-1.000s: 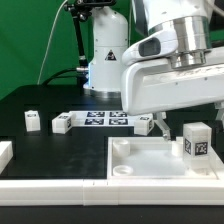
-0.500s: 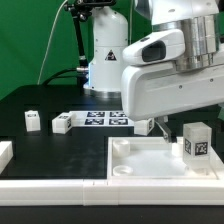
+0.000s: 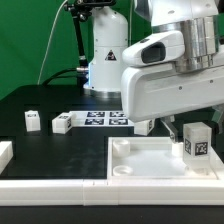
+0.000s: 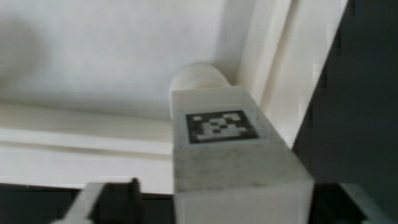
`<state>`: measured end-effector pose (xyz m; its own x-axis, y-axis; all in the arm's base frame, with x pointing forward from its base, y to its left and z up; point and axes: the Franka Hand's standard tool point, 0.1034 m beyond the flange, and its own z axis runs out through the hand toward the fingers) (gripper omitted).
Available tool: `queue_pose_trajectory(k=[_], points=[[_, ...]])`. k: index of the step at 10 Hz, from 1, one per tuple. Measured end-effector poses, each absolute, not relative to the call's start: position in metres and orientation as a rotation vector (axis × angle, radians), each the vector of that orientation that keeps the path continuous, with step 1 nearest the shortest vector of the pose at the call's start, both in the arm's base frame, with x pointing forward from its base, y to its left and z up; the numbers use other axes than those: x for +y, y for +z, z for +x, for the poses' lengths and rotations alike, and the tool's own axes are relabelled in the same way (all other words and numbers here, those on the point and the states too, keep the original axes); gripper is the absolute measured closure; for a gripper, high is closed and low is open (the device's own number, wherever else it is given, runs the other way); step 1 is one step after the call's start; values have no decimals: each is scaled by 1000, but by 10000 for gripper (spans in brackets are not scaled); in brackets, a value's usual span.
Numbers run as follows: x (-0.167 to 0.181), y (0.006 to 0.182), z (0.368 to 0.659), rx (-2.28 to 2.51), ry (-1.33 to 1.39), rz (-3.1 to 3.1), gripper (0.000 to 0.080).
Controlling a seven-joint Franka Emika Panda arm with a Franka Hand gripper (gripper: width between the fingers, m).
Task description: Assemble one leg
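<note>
Wrist view — white, square-tagged leg (image 4: 224, 150)

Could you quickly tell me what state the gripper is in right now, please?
Gripper: open, straddling the leg with a gap visible beside it; holding nothing.

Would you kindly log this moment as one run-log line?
phase: pre-grasp | gripper: open, fingers flanking leg | leg: upright on panel

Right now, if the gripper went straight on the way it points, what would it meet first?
Most likely the leg: in the wrist view it stands between the open fingers of the gripper, with the panel beyond. Depth is unclear.
</note>
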<state>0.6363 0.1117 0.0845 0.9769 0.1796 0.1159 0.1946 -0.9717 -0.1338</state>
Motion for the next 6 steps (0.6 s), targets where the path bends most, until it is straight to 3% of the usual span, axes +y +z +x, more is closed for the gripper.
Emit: queue_pose_trajectory(k=[1,4,6], points=[[112,84,636,-283,-155,-2979,465],[112,84,636,-236,-151,-2981,508],[112,84,636,71,-127,-2973,508]])
